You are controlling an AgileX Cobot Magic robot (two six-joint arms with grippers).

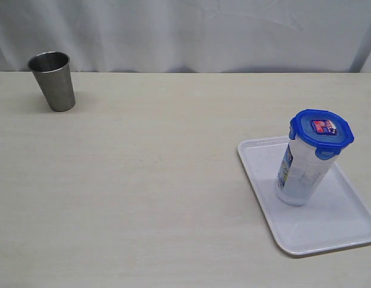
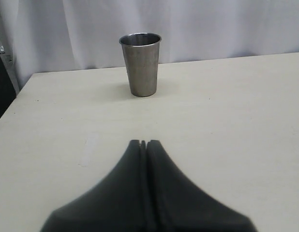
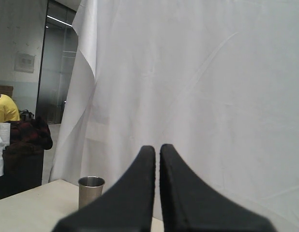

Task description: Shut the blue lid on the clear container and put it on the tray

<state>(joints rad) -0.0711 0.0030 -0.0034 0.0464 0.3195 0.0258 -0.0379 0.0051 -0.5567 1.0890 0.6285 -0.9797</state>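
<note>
you see the clear container (image 1: 302,171) standing up on the tray (image 1: 347,222), blue lid (image 1: 321,132) on top, both grippers (image 2: 143,143) (image 3: 157,148) pinched closed on nothing.

Colours on the pale beige counter (image 1: 143,198)
The blue lid (image 1: 305,123) bears a red sticker (image 1: 323,126); the clear container (image 1: 305,180) shows a blue-yellow label (image 1: 286,163); the tray (image 1: 347,231) white; the steel cup (image 1: 53,81) dull grey.

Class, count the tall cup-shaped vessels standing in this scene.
2. A steel cup stands far left on the table; a clear plastic container with blue lid stands on the white tray, right.
</note>
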